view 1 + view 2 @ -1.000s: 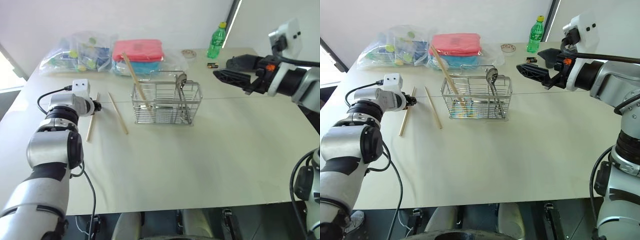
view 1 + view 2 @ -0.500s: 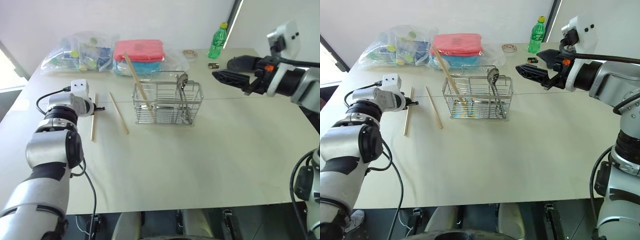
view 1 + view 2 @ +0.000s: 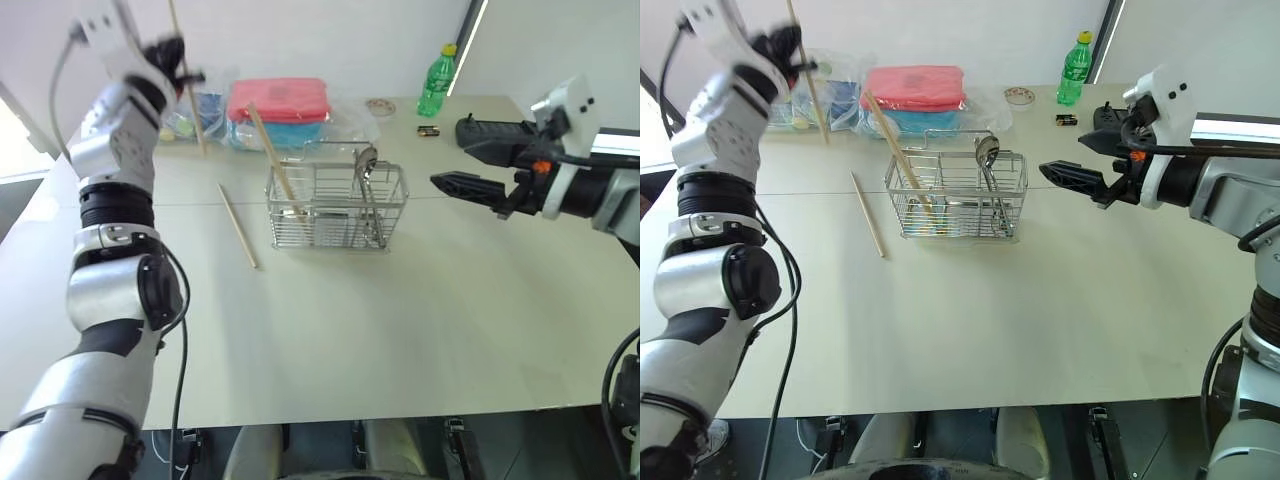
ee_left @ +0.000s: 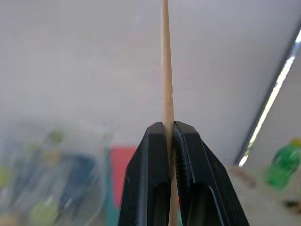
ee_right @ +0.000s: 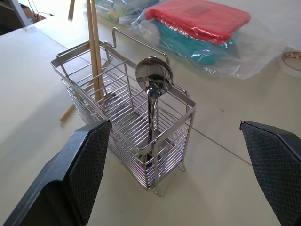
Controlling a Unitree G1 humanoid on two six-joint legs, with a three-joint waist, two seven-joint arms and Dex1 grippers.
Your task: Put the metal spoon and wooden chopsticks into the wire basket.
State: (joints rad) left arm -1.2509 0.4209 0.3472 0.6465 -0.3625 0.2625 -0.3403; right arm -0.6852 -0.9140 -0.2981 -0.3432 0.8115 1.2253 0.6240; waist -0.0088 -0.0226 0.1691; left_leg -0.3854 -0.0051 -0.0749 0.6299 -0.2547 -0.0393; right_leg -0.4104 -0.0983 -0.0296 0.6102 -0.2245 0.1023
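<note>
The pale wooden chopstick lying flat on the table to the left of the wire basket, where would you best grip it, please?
Probably near the middle of the pale wooden chopstick, coming from straight above with the fingers closing across its width: it lies flat and apart from the silver wire basket.

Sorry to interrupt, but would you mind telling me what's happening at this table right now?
The robot is loading cutlery into the wire basket. The metal spoon and two wooden chopsticks already stand inside it. The left claw is shut on another chopstick, held high above the table. A fourth chopstick lies beside the basket. The right claw hangs open near the basket.
</note>
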